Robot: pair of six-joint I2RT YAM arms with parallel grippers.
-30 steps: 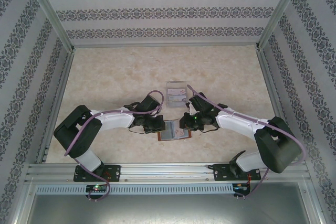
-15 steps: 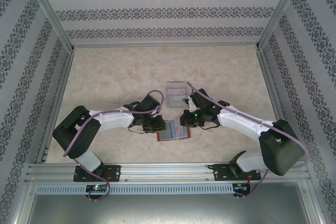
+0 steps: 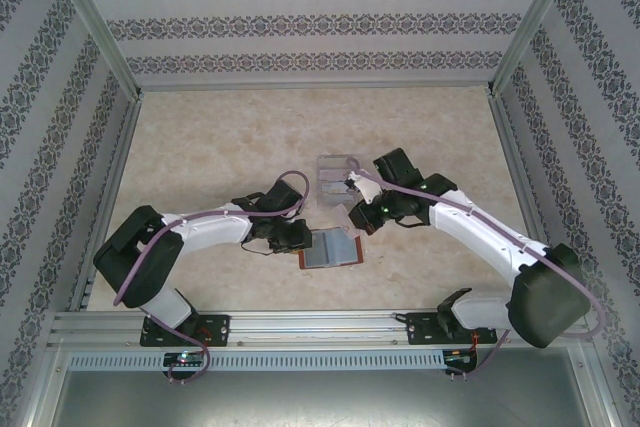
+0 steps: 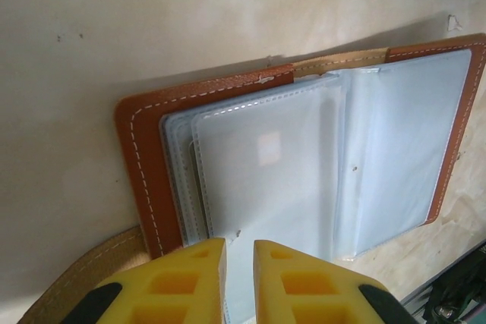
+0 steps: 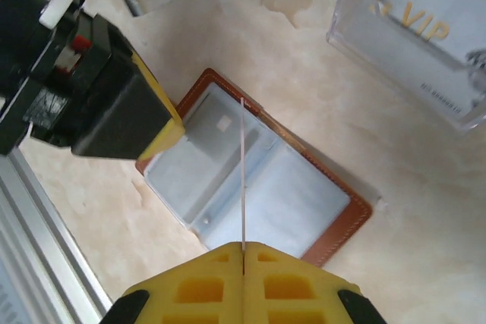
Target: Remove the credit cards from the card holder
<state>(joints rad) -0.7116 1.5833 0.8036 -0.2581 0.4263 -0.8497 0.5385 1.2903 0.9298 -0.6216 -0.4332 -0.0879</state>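
Card (image 5: 243,172) edge-on in R gripper (image 5: 244,252)

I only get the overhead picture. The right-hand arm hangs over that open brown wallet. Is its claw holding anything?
Observer: Yes. Its wrist camera shows the right claw shut on a pale card, seen edge-on as a thin line above the card holder.
Operator: And the other claw?
Observer: The left claw is at the holder's edge, yellow fingers a narrow gap apart at the clear sleeves.
Operator: What's in the clear box behind?
Observer: That stand holds a VIP card, lettered in gold.
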